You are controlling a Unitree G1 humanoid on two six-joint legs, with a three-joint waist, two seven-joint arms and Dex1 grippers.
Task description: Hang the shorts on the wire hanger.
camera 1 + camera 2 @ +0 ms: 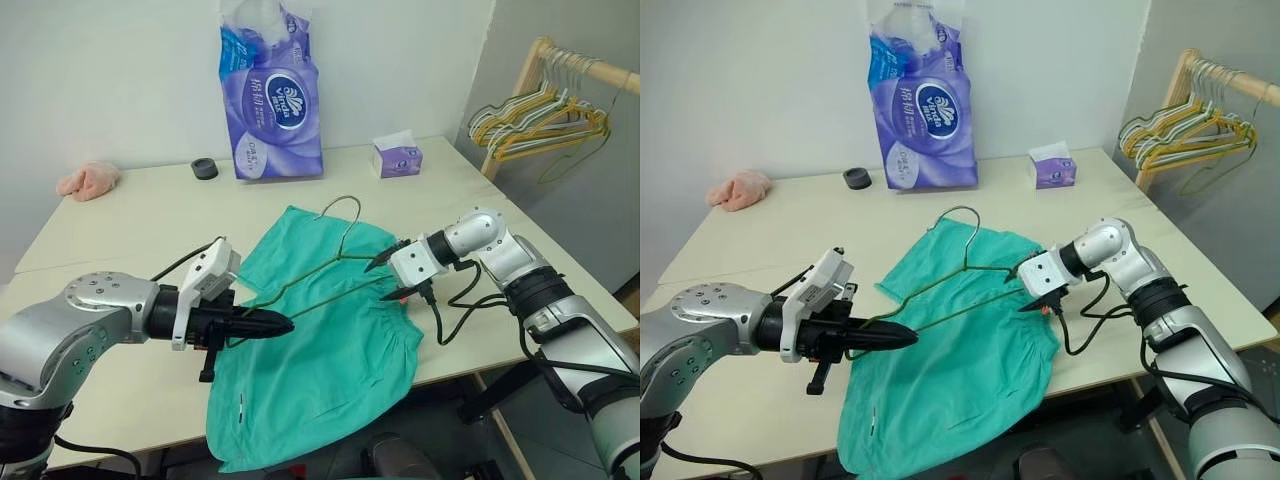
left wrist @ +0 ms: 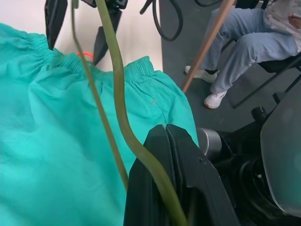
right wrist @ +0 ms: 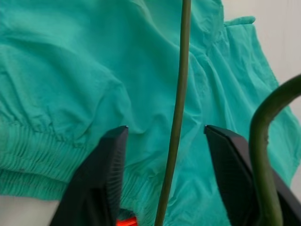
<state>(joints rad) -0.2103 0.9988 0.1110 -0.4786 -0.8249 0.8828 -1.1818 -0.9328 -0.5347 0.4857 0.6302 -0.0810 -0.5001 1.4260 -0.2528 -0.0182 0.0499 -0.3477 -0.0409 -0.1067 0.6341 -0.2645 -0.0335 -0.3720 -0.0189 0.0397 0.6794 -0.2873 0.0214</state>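
Note:
The teal-green shorts (image 1: 320, 370) lie spread on the table, their lower edge hanging over the near side. The wire hanger (image 1: 342, 256) lies over them with its hook toward the far side. My left gripper (image 1: 280, 323) is shut on the wire hanger at its left corner; the wire (image 2: 117, 94) runs out from between the closed fingers. My right gripper (image 1: 378, 283) hovers at the hanger's right end over the gathered waistband (image 3: 28, 160). It is open, and one wire (image 3: 181, 84) passes between its fingers without touching them. The orange loop tag (image 2: 85, 55) shows just below it.
A purple tissue pack (image 1: 272, 100), a small tissue box (image 1: 398, 158), a black round object (image 1: 205, 168) and a pink cloth lump (image 1: 88, 180) sit at the table's far side. A wooden rack with bunched hangers (image 1: 545, 115) stands at the right. A seated person's legs (image 2: 254, 42) are off the table's near side.

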